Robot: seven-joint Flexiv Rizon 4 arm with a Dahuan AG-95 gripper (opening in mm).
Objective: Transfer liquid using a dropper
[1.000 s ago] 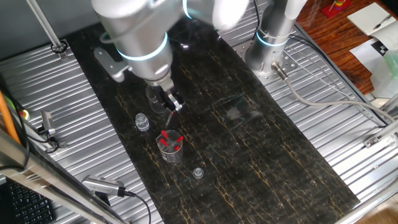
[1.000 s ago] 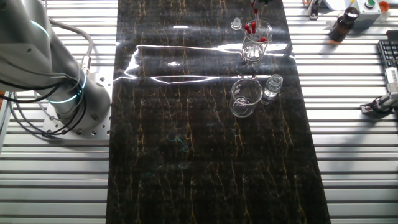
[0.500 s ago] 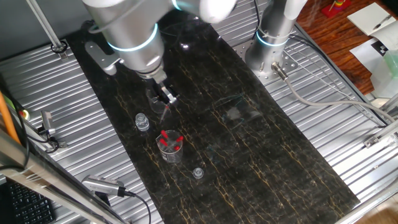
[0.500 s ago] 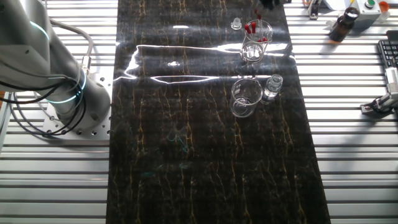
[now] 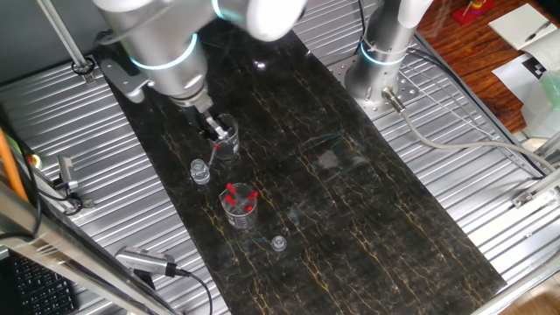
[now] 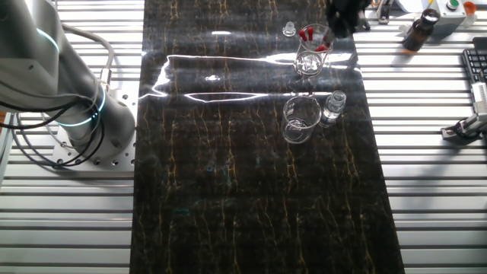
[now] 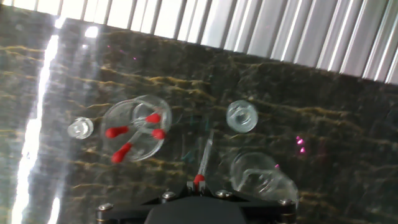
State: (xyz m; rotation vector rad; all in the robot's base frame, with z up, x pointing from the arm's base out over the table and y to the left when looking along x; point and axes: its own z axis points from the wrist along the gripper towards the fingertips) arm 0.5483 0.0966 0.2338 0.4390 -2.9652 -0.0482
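Since the hand view reads best, from its left: a small cap [image 7: 79,128], then the beaker of spare droppers [image 7: 134,129] with red bulbs, then the dropper [image 7: 202,162] hanging from the gripper [image 7: 198,186], fingers clamped near its red bulb, tip above the mat between the small vial [image 7: 241,116] and the beaker of spare droppers. It looks light, thin and breakable, best held high by the bulb

a clear dropper [image 7: 203,158] with a red bulb hangs tip-down beside an empty glass beaker [image 7: 258,177]. a second beaker [image 7: 134,129] nearby stands upright holding four red-bulbed droppers [image 7: 123,151]. a small glass bottle [image 7: 241,116] stands between them, uncapped.
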